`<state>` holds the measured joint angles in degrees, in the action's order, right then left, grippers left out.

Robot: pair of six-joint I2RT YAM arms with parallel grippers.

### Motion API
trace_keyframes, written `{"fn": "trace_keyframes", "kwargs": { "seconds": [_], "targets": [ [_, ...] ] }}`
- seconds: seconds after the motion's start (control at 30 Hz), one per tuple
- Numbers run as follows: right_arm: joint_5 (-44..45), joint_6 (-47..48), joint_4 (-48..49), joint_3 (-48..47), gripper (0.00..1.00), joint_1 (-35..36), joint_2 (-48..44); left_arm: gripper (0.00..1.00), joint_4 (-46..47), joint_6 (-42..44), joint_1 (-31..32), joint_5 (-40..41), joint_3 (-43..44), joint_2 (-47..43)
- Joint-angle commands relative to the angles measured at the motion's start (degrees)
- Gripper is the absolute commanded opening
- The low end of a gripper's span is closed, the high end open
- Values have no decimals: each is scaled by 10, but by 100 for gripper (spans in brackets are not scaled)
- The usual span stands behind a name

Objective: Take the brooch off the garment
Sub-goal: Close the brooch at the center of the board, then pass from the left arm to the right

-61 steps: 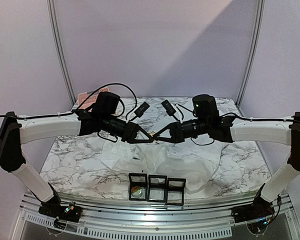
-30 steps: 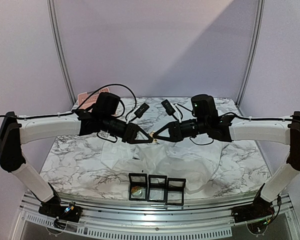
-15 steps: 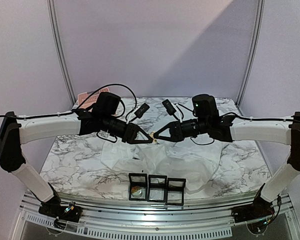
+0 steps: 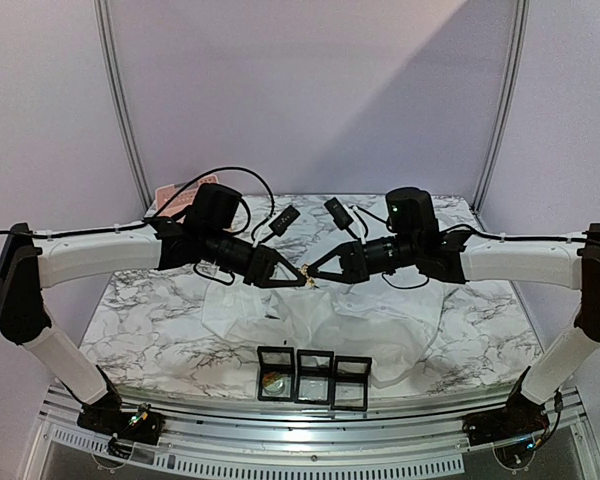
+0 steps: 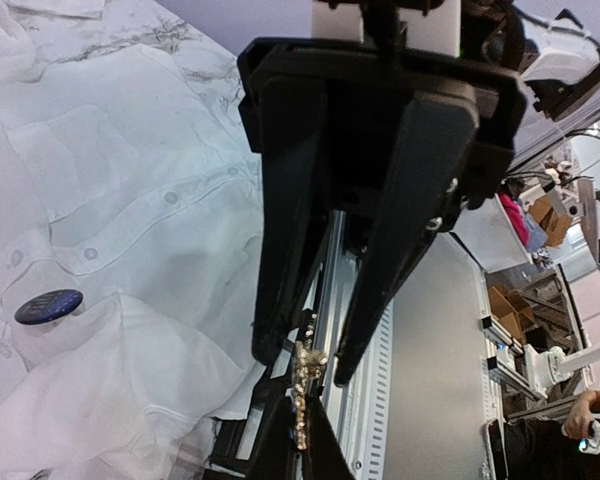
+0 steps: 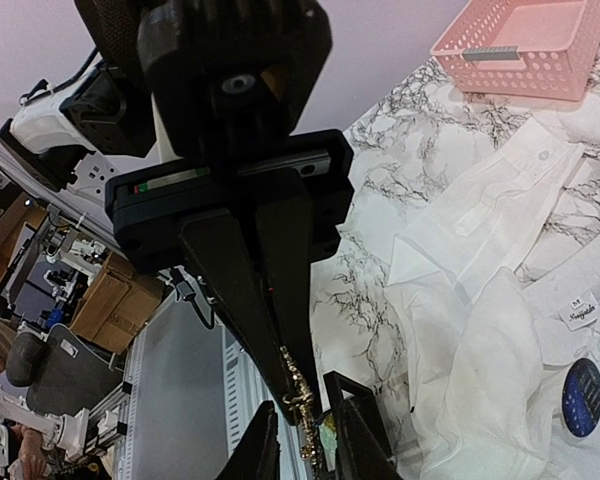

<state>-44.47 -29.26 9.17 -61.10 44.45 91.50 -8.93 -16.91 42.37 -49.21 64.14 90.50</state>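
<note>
From overhead, the two arms meet tip to tip above the white shirt [image 4: 320, 330], which lies crumpled on the near middle of the marbled desk [image 4: 150, 310]. The gold brooch [image 4: 306, 280] hangs between the left pincer [image 4: 294, 277] and the right pincer [image 4: 318, 273], clear of the cloth.

In the left wrist view, the left pincer's fingers [image 5: 266, 345] are closed on the brooch [image 5: 302, 385]. The brooch's long axis runs in line with them.

In the right wrist view, the right pincer [image 6: 288, 372] is open around one end of the brooch [image 6: 305, 420]. The free end lies between the right fingers, so I judge the right only needs to close.
</note>
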Motion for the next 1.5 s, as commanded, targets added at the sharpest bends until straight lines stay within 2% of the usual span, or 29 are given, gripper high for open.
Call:
{"fn": "trace_keyframes", "kwargs": {
  "seconds": [0.0,0.43,0.73,1.07,1.47],
  "targets": [
    [-16,5,15,5,20,-3,-6,0,-10,9,9,-8,11,4],
    [-9,7,33,22,43,-3,-36,0,-12,12,9,-8,12,4],
    [-5,-4,61,51,46,-8,-52,0,0,13,10,-19,6,-4],
    [-15,-7,61,54,28,-9,-36,0,15,7,10,-26,1,-10],
    [-17,0,46,40,15,-9,-18,0,17,6,10,-26,0,-11]
  ]
}}
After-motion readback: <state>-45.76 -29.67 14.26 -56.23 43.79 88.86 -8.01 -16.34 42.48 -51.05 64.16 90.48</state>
